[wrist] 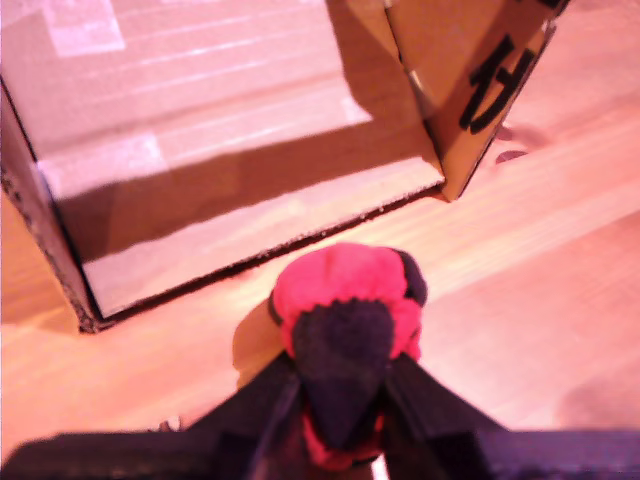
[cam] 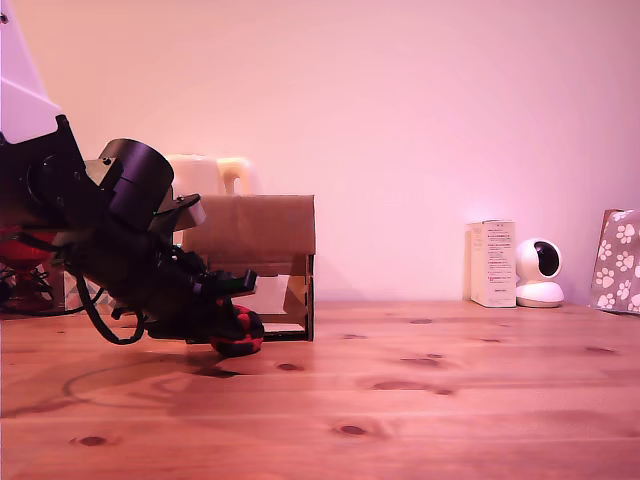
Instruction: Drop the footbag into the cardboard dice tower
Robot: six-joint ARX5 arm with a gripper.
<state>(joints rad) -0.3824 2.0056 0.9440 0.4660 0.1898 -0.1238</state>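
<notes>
The black two-fingered gripper (wrist: 345,415) is clamped narrowly on the small red-and-black panelled footbag (wrist: 347,335), low over the knotty wooden table (cam: 450,400) and just short of the brown corrugated cardboard dice tower (cam: 262,228), whose pale ramp opening lies directly ahead. The soft bag could squeeze out of so slim a grip — or, rising for the top, the arm could clip the tower's upper band. Beyond the gripper, well apart, stand a white carton (cam: 492,263) and a small white camera (cam: 540,272); a cream kettle (cam: 210,173) shows behind the tower.

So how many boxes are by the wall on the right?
2: a white box beside the camera, and a paw-print box at the exterior view's right edge. More may sit beyond the frame.
</notes>
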